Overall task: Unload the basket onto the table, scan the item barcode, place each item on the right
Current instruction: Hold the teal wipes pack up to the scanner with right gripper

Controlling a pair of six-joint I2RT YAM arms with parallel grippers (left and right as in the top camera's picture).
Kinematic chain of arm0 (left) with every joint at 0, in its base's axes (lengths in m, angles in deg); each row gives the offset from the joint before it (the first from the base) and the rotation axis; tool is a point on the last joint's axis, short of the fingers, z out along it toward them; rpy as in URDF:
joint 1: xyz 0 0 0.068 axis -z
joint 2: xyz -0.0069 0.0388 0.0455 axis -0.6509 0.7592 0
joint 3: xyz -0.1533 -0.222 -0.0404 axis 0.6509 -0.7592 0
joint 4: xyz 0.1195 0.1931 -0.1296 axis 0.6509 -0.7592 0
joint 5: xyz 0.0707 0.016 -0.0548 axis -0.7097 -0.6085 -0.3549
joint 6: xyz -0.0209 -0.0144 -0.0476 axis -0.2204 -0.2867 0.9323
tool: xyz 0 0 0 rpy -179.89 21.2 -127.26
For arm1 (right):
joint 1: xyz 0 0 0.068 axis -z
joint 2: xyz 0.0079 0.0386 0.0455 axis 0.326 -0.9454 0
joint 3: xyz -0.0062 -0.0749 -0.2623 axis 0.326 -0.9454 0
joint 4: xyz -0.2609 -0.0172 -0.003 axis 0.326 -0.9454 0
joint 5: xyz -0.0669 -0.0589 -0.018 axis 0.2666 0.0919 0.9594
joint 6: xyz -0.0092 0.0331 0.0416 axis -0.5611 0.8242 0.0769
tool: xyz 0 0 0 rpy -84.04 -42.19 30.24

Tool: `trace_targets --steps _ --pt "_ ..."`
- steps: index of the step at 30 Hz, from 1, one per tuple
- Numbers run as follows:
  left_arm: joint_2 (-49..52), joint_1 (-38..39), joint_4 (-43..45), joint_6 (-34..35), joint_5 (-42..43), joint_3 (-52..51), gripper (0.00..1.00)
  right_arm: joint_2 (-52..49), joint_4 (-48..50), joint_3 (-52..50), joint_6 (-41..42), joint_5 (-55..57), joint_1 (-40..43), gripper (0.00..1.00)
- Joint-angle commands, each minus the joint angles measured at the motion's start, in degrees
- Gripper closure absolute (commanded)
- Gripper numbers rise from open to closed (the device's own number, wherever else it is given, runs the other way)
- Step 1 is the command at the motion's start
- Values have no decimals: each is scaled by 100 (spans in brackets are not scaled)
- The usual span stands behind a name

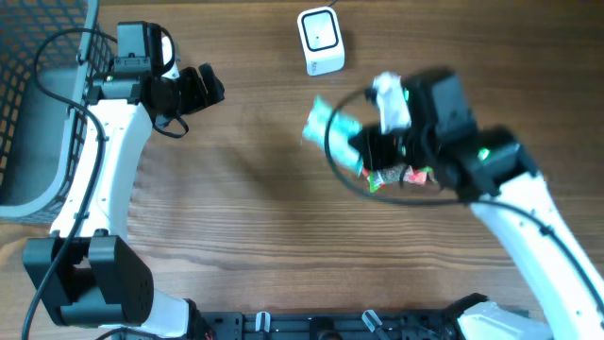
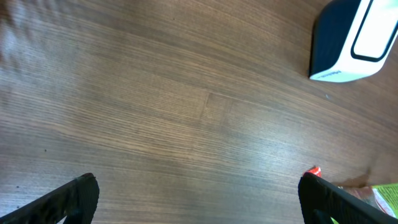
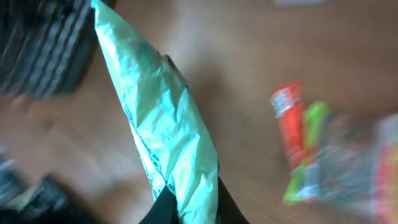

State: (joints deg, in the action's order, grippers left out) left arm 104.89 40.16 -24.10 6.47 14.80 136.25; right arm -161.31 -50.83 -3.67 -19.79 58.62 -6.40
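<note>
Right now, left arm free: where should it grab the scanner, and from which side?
Grip the scanner across its two longer flat sides, coming straight down from above. It's a rounded box sitting flat with room on both sides, and that looks like its narrower span. Use the open left end effector; the right end effector is shut on the bag.

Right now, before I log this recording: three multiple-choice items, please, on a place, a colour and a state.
1. Where is the scanner? A) on the table, beyond both grippers B) in the left gripper C) in the right gripper
2. What colour is the packet that the right gripper holds? A) red B) mint green C) black
3. How do the left gripper's jaws stand? A) shut on the packet B) shut, empty C) wide open, empty
1 A: it stands on bare table. 2 B: pale green film rises from the grip. 3 C: the jaws are far apart over bare table.
</note>
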Motion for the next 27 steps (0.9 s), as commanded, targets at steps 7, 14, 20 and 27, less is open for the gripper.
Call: trace_targets --steps 7,14,20,27 --pt "46 -4 0 -109 -13 -35 0 -1880 1298 1519 -1646 3344 -57 96" --pt "46 -4 0 -109 -13 -35 0 -3106 2702 1519 -3220 4916 -446 96" --pt "46 -4 0 -109 -13 -35 0 -3958 4492 1519 -5294 6133 -782 96" --pt "46 -4 0 -109 -13 -35 0 -4577 5619 1519 -6671 6500 -804 96"
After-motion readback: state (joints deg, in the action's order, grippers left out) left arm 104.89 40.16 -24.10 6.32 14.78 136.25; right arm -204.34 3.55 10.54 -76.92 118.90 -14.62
